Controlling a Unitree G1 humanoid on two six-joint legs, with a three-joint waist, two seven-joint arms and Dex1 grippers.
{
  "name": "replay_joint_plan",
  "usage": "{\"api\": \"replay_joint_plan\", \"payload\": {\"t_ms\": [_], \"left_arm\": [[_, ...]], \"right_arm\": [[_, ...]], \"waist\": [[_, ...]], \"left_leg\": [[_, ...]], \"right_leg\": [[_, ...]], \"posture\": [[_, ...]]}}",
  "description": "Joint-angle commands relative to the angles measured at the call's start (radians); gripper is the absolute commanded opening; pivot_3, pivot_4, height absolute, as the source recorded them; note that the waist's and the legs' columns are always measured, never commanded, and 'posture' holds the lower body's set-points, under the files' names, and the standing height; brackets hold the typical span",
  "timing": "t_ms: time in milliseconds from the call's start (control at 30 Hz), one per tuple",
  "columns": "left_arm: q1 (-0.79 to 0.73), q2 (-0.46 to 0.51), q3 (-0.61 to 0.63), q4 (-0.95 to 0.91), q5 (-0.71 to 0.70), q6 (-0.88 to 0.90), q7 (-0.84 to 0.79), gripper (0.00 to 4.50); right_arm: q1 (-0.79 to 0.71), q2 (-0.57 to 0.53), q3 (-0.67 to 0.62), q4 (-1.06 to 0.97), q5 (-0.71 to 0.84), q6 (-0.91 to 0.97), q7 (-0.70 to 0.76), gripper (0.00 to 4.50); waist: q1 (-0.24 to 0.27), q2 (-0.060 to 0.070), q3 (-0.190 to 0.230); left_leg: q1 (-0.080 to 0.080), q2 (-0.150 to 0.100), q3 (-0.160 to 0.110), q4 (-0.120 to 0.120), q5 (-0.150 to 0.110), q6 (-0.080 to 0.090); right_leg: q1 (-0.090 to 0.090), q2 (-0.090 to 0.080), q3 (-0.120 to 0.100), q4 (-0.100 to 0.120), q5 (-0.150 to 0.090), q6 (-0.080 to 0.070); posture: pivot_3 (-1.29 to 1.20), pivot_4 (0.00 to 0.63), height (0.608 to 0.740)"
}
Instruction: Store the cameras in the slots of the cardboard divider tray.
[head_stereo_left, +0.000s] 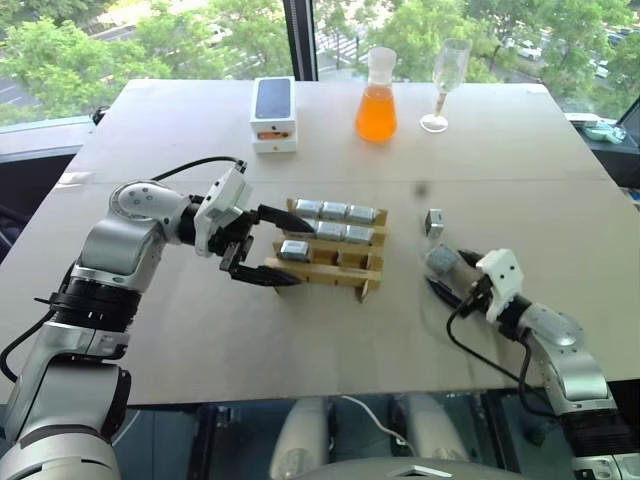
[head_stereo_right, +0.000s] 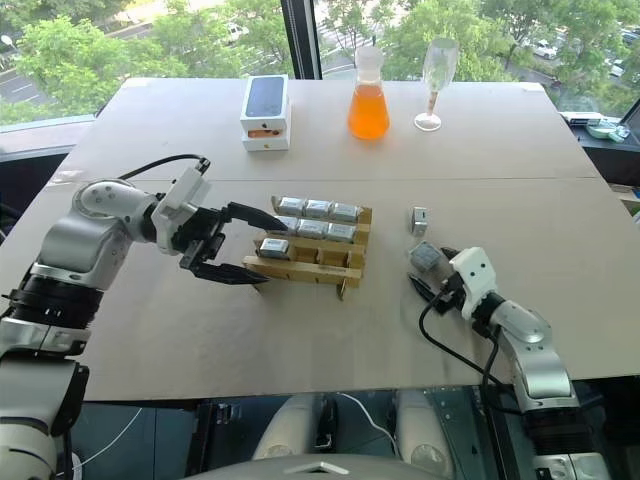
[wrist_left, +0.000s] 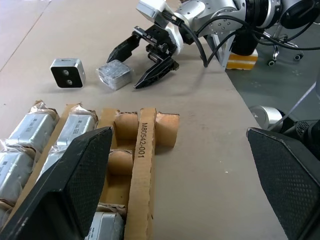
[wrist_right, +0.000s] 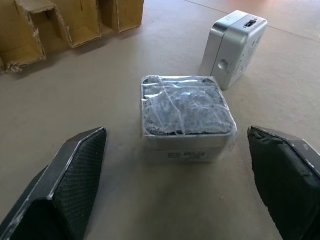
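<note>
Background: windows and green trees beyond the far edge.
Table (head_stereo_left: 200, 340): pale grey-brown board spanning the whole scene.
Left gripper (head_stereo_left: 285, 246): released, fingers spread wide, tips at the tray's 9 o'clock end, holding nothing.
Right gripper (wrist_right: 177, 180): released, fingers spread either side of a wrapped camera, not closed on it.
Tray (head_stereo_left: 345, 272): tan cardboard rack at table centre; far row full with three cameras, middle row holding two toward 3 o'clock, near row holding one at its 9 o'clock end; two near slots bare; the last middle slot hidden behind the left gripper.
Phone box (head_stereo_left: 273, 113): white, at 11 o'clock from the tray, well apart.
Flask (head_stereo_left: 376, 96): orange liquid, at 12 o'clock from the tray.
Glass (head_stereo_left: 445, 84): clear stemmed, just beside the flask at its 3 o'clock.
Wrapped camera (wrist_right: 185, 112): flat on the table at 3 o'clock from the tray, between the right fingers.
Bare camera (head_stereo_left: 434, 222): upright, just beyond the wrapped one, near but apart.
</note>
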Motion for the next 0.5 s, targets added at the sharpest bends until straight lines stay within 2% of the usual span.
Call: {"api": "replay_joint_plan", "payload": {"t_ms": [33, 67, 100, 133, 200, 433, 500], "left_arm": [[-0.004, -0.010, 0.050, -0.032, 0.008, 0.010, 0.016, 4.50], [-0.003, -0.015, 0.057, -0.032, 0.010, 0.016, 0.025, 4.50], [-0.001, -0.019, 0.062, -0.034, 0.012, 0.030, 0.037, 4.50], [0.002, -0.023, 0.064, -0.038, 0.011, 0.046, 0.045, 4.50], [0.013, -0.029, 0.063, -0.046, 0.018, 0.053, 0.047, 4.50], [-0.039, -0.118, 0.058, -0.089, 0.011, 0.217, 0.164, 4.50], [-0.071, -0.151, 0.048, -0.089, 0.013, 0.279, 0.196, 4.50]], "right_arm": [[-0.004, 0.005, -0.005, -0.002, 0.020, -0.002, 0.008, 3.95], [-0.002, 0.005, -0.007, -0.004, 0.022, -0.001, 0.010, 3.71], [-0.001, 0.006, -0.009, -0.005, 0.027, 0.001, 0.012, 3.15], [0.001, 0.009, -0.013, -0.006, 0.030, -0.001, 0.009, 2.88], [0.004, 0.011, -0.014, -0.007, 0.025, -0.020, 0.005, 1.89], [-0.046, -0.009, 0.050, -0.082, -0.091, -0.177, 0.001, 1.80], [-0.079, -0.042, 0.086, -0.110, -0.154, -0.274, 0.026, 1.80]], "waist": [[-0.001, 0.000, 0.000], [-0.001, 0.000, 0.000], [-0.001, 0.000, 0.000], [-0.003, 0.000, 0.000], [-0.004, 0.000, 0.000], [-0.007, 0.000, 0.000], [-0.010, 0.000, 0.000]], "left_leg": [[0.000, 0.000, 0.000, 0.000, 0.000, 0.000], [0.000, 0.000, 0.000, 0.000, 0.000, 0.000], [0.000, 0.000, 0.000, 0.000, 0.000, 0.000], [0.000, 0.000, 0.000, 0.000, 0.000, 0.000], [0.000, 0.000, 0.000, 0.000, 0.000, 0.000], [0.000, 0.000, 0.000, 0.000, 0.000, 0.000], [0.000, 0.000, 0.000, 0.000, 0.000, 0.000]], "right_leg": [[0.000, 0.000, 0.000, 0.000, 0.000, 0.000], [0.000, 0.000, 0.000, 0.000, 0.000, 0.000], [0.000, 0.000, 0.000, 0.000, 0.000, 0.000], [0.000, 0.000, 0.000, 0.000, 0.000, 0.000], [0.000, 0.000, 0.000, 0.000, 0.000, 0.000], [0.000, 0.000, 0.000, 0.000, 0.000, 0.000], [0.000, 0.000, 0.000, 0.000, 0.000, 0.000]], "posture": [[0.00, 0.150, 0.740], [0.00, 0.150, 0.740], [0.00, 0.150, 0.740], [0.00, 0.150, 0.740], [0.00, 0.150, 0.740], [0.00, 0.150, 0.740], [0.00, 0.150, 0.740]]}}
